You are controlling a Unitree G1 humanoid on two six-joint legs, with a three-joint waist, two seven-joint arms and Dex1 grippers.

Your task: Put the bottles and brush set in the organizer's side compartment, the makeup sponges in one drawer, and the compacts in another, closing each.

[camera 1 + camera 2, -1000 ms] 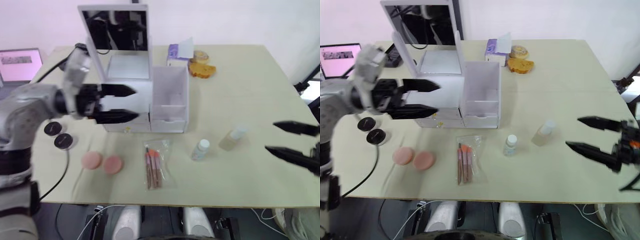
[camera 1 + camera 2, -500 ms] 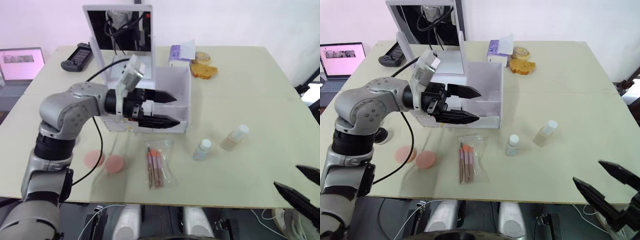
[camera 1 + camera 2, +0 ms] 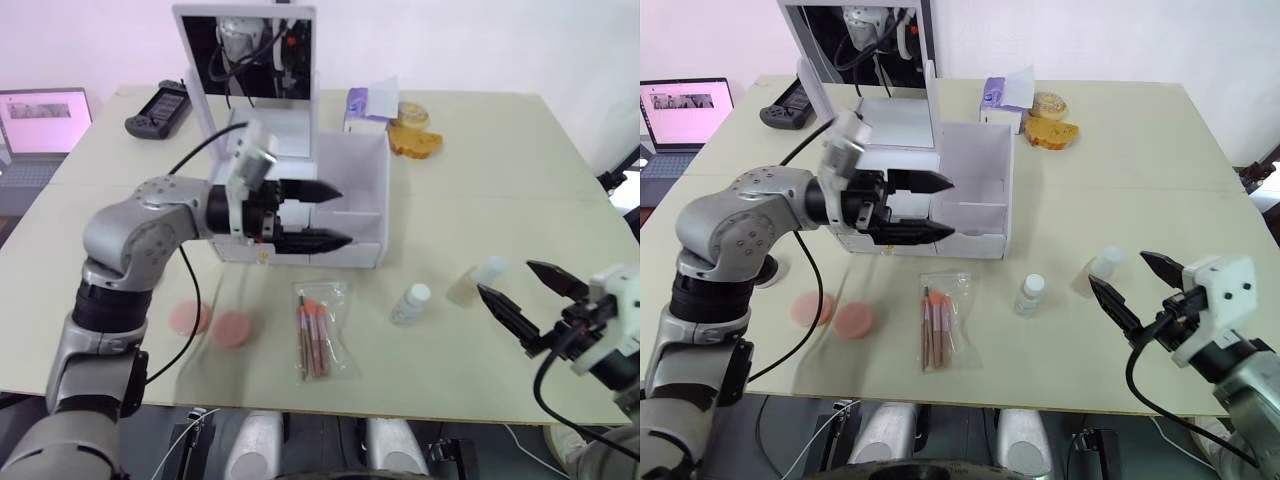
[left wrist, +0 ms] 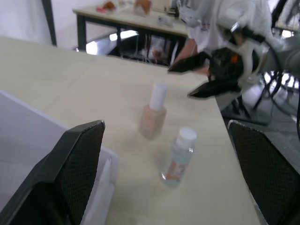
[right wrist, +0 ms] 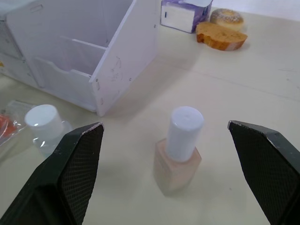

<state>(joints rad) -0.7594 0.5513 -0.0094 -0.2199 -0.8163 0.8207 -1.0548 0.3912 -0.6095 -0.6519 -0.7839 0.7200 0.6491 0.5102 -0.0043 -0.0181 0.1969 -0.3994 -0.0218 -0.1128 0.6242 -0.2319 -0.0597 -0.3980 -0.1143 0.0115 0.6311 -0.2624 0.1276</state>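
The right gripper (image 3: pixel 1132 290) is spread wide and empty, aimed at the beige bottle (image 5: pixel 179 149), which stands upright on the tabletop (image 3: pixel 520 180) between the fingers' line of approach and well apart from the organizer (image 3: pixel 300 210). The clear bottle (image 3: pixel 1029 294) stands nearer the organizer, between the beige bottle and the brush set (image 3: pixel 315 335), which lies flat in its packet in front of the organizer. The left gripper (image 3: pixel 335 215) is also spread and empty, held in front of the organizer's drawers beside the open side compartment (image 3: pixel 975 195). The two makeup sponges (image 3: pixel 210 323) lie on the tabletop to the organizer's front left; one compact shows partly beside the left arm, the other is hidden behind it. Nothing is yet in the side compartment, so the task is judged to be at its first step: collecting a bottle. The next move calls for the right gripper to advance until the beige bottle's body sits squarely between the fingers, then to close without tipping it.
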